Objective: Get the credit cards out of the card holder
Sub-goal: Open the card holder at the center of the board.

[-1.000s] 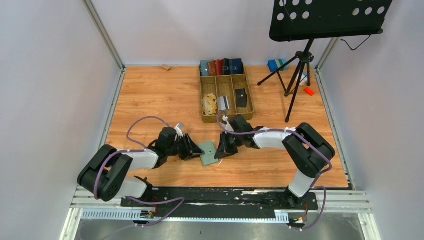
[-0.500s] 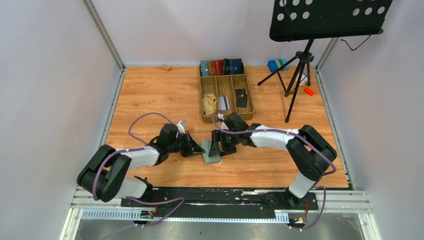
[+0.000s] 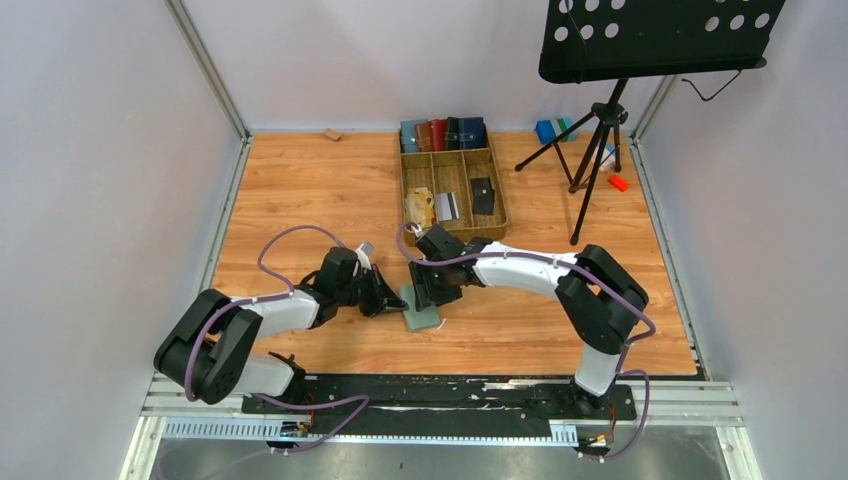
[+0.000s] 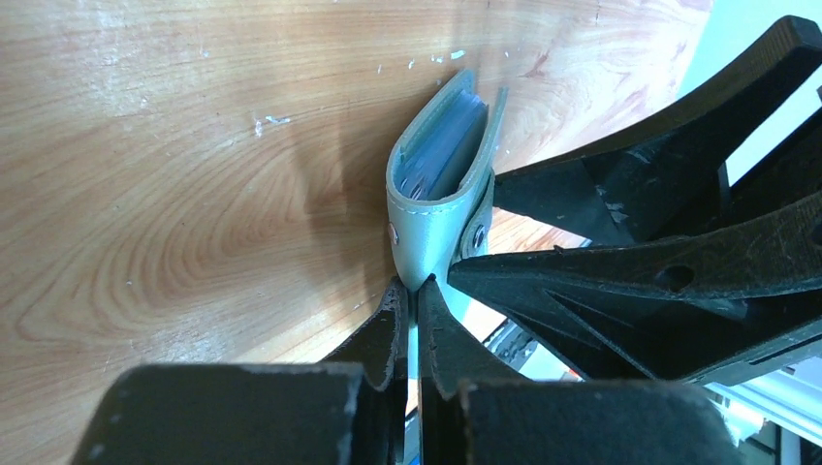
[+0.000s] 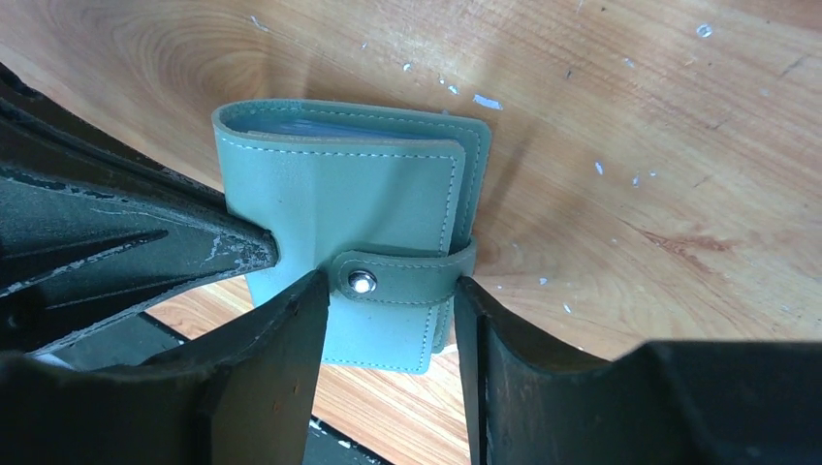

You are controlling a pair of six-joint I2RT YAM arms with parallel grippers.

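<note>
The sage-green card holder [image 3: 422, 310] is near the table's front middle, snapped closed. In the right wrist view its strap and snap [image 5: 363, 282] face the camera. In the left wrist view [image 4: 441, 208] I see it end-on, with the edges of light blue, see-through card sleeves [image 4: 448, 155] inside. My left gripper [image 3: 397, 300] is shut, its tips [image 4: 415, 291] pinched at the holder's spine edge. My right gripper [image 3: 426, 296] is open; its jaws straddle the snap strap [image 5: 388, 310], one finger at each end of it.
A wicker tray [image 3: 500, 215] behind holds a tan paper wad [image 3: 418, 210], a grey card [image 3: 447, 205] and a flat black piece [image 3: 482, 195]. A row of wallets [image 3: 443, 133] stands at its far end. A music stand tripod [image 3: 595, 150] is at the back right.
My right arm has swung left, turning its gripper at the holder. The holder has shifted slightly. The left gripper has stayed at its left edge.
</note>
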